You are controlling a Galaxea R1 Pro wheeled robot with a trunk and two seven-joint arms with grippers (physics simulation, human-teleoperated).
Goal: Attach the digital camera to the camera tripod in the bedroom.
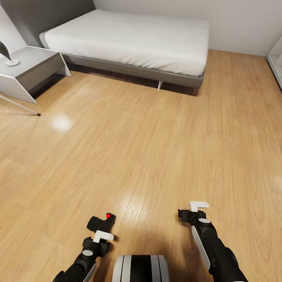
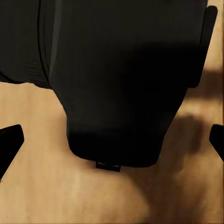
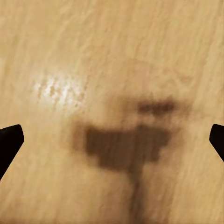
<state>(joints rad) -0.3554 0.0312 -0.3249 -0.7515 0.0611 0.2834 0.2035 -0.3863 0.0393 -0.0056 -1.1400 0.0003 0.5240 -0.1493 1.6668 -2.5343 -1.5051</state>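
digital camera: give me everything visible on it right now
The digital camera is a small chunky matte black body with a bright red dot on top and a stubby lens barrel jutting sideways. It sits at the left gripper, low in the head view above the wood floor. In the left wrist view its dark bulk looms close; finger contact can't be seen.

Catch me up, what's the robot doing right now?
It's in the bedroom, carrying the digital camera in its left hand above the wood floor; the left wrist view shows the black body close up between the fingers. The right hand is open and empty over bare planks. One thin leg of what looks like the camera tripod pokes in at the far left, near the grey nightstand beside the bed. The camera isn't mounted yet.
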